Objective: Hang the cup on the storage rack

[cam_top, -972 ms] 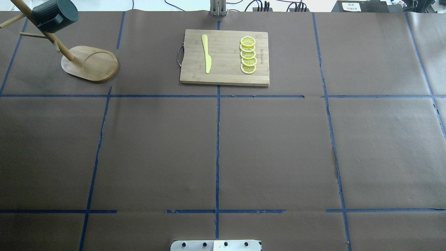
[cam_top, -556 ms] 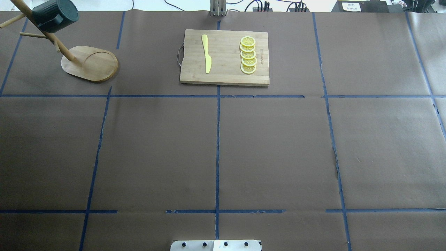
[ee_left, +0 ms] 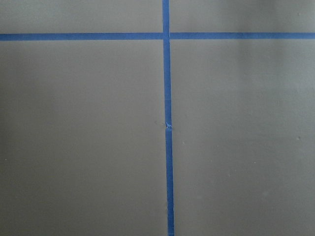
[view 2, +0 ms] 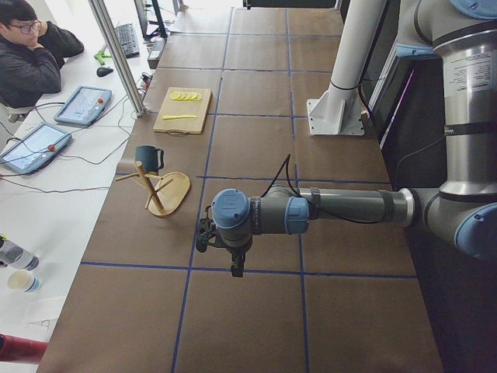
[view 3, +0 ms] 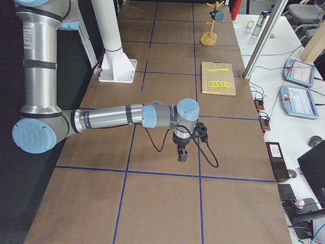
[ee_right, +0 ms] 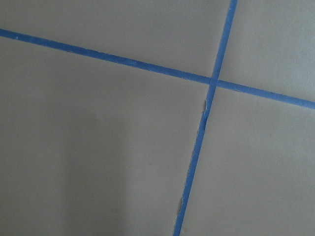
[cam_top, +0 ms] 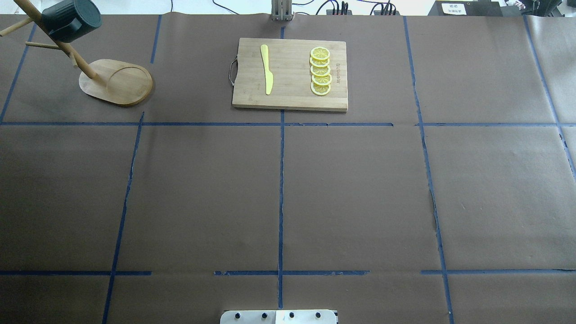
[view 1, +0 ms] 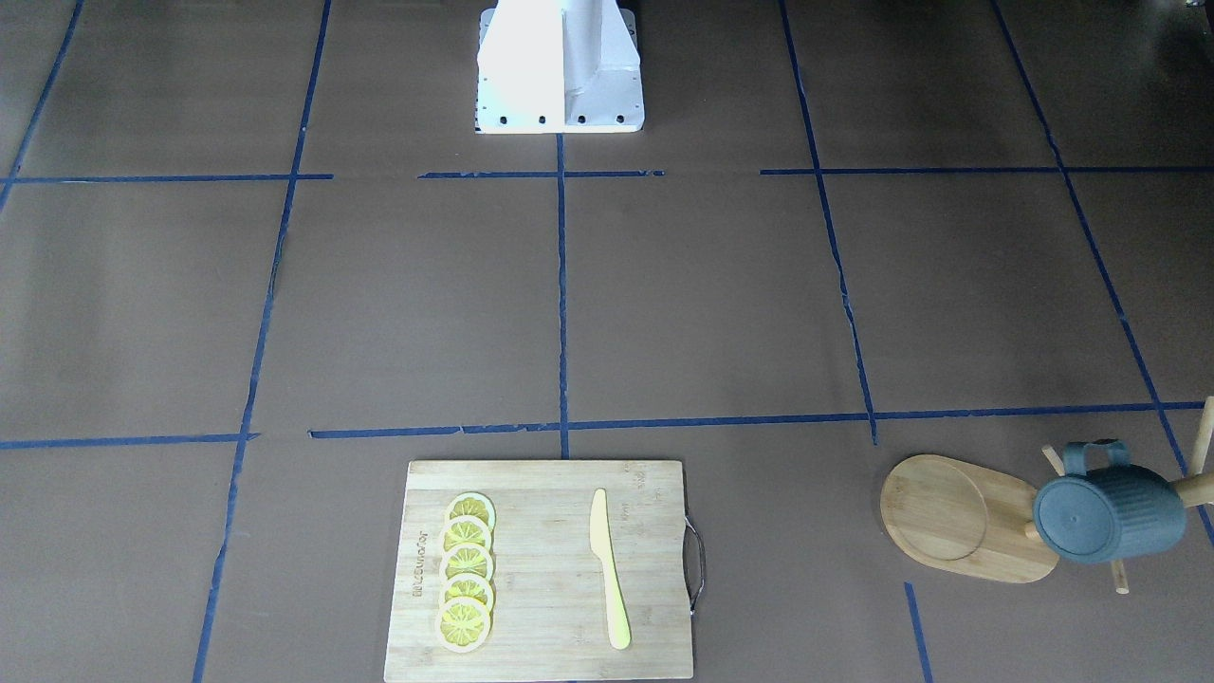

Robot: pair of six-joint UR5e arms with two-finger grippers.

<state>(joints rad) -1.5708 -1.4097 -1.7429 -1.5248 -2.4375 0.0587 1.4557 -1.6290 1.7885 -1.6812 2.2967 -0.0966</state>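
The dark teal-grey ribbed cup (cam_top: 72,20) hangs by its handle on a peg of the wooden storage rack (cam_top: 118,83) at the table's far left corner. It also shows in the front-facing view (view 1: 1110,512) on the rack (view 1: 958,517), and small in the left view (view 2: 147,158). No gripper touches it. My left gripper (view 2: 235,268) hangs over bare paper, well clear of the rack; I cannot tell whether it is open or shut. My right gripper (view 3: 182,156) hangs over bare paper at the other end; I cannot tell its state either. Both wrist views show only paper and tape.
A bamboo cutting board (cam_top: 290,74) at the far middle holds a yellow knife (cam_top: 267,68) and several lemon slices (cam_top: 320,71). Brown paper with blue tape lines covers the table. An operator (view 2: 35,58) sits beyond the far edge.
The cup has not shifted on its peg. Nothing else has moved either.
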